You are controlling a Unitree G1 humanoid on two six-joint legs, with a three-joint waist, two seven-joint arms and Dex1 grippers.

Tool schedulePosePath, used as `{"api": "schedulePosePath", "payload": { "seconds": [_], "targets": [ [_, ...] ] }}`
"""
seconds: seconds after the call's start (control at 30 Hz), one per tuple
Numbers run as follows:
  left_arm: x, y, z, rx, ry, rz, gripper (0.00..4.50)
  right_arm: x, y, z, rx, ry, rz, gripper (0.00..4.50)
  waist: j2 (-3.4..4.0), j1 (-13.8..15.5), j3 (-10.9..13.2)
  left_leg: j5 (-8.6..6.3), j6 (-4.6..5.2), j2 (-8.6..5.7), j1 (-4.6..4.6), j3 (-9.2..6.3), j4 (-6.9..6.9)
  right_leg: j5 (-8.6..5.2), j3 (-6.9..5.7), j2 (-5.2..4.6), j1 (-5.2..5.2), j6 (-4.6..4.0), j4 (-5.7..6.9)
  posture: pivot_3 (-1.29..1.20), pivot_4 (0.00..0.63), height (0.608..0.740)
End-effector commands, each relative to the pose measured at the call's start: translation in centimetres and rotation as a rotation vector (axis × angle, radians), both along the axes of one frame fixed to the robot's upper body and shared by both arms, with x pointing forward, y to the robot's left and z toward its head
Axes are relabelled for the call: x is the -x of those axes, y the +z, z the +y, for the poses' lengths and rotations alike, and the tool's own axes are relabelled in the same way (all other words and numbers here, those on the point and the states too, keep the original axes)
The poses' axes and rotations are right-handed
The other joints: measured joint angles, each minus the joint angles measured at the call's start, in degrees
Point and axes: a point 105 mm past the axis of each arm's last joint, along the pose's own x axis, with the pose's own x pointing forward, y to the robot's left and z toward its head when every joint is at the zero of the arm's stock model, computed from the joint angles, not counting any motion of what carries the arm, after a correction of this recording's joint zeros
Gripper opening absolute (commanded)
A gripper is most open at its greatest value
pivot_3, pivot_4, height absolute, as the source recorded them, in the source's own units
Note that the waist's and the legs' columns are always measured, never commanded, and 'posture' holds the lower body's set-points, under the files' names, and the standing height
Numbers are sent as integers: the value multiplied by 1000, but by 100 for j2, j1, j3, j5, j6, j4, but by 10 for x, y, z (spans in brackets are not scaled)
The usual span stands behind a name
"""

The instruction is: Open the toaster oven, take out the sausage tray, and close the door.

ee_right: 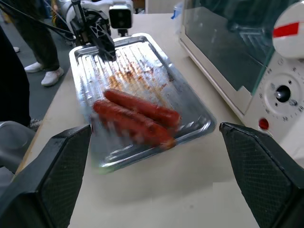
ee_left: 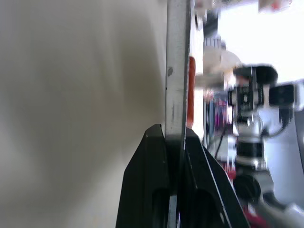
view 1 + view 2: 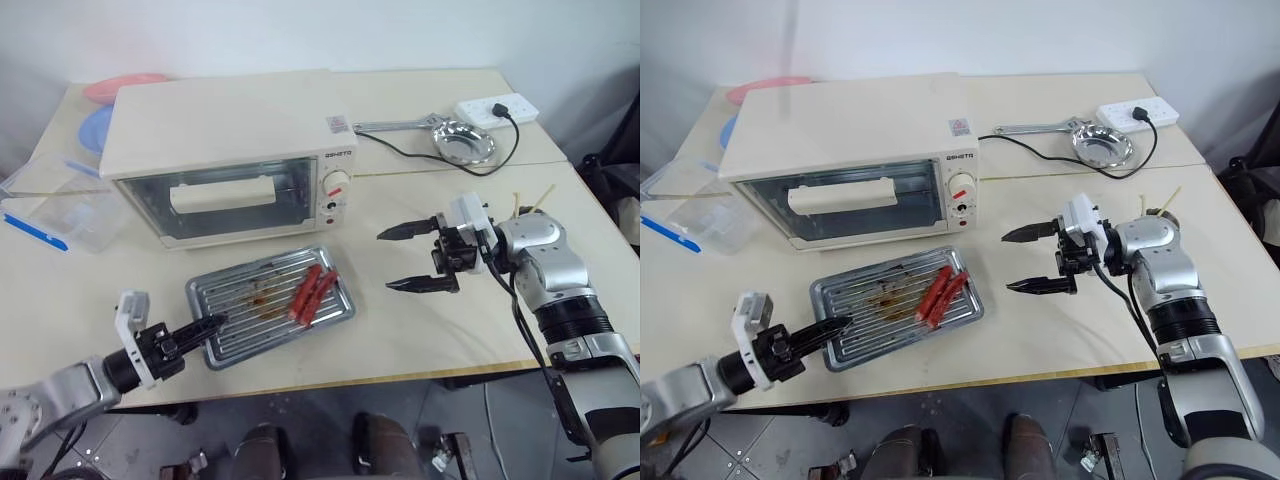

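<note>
The cream-white toaster oven (image 3: 220,120) stands at the back left of the table, its glass door (image 3: 290,185) upright and closed. In front of it the silver sausage tray (image 3: 250,310) lies flat on the table, with red sausages (image 3: 312,292) at its right end. My left gripper (image 3: 212,322) is shut on the tray's near left rim (image 2: 178,71), which runs between its black fingers (image 2: 152,180). To the right of the tray my right gripper (image 3: 384,261) hovers open, pointing at the tray, with nothing between its fingers. The right wrist view shows the tray (image 1: 137,61) and the sausages (image 1: 142,107).
A clear plastic box with a blue strip (image 3: 55,205) sits left of the oven. Pink and blue plates (image 3: 125,87) lie behind it. A round steel dish (image 3: 462,142), a white power strip (image 3: 497,108) and its black cable are at the back right. The table's front edge runs just below the tray.
</note>
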Motion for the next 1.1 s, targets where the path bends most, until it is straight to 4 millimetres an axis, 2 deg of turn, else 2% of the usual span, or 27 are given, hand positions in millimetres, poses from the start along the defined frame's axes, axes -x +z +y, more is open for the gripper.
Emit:
{"api": "schedulePosePath", "payload": {
  "seconds": [0.03,0.23,0.47,0.7,1.0,1.1],
  "targets": [
    [-7,2,1,-10,-80,3,0,6,8,-6,-1,30,-52,4472,0,0,0,1,-2,0,2,1,-2,0,0,0,0,1,2,0,150,740],
    [-24,-9,-6,-61,-172,24,0,10,8,-12,4,3,-60,4472,0,-9,0,5,-7,0,3,9,-2,3,3,2,-2,5,3,0,150,740],
    [-37,-21,-4,-101,-212,45,0,15,7,-20,21,-25,-55,4472,1,36,0,9,-9,0,6,11,-1,4,6,1,-3,9,9,0,150,740],
    [-49,-24,6,-155,-222,46,2017,17,7,-20,21,-33,-57,4500,1,49,-1,19,-13,-1,14,12,1,5,12,1,-3,9,25,0,150,740],
    [-51,-17,28,-226,-212,25,4383,18,7,-19,24,-24,-57,4500,2,51,-1,32,-16,-1,25,11,1,5,17,0,-1,9,41,0,150,740],
    [-53,-7,41,-273,-199,-14,4450,16,7,-19,30,-14,-58,4500,2,-7,-1,33,-17,1,27,11,0,5,18,0,-2,8,44,0,150,740]
  ]
}}
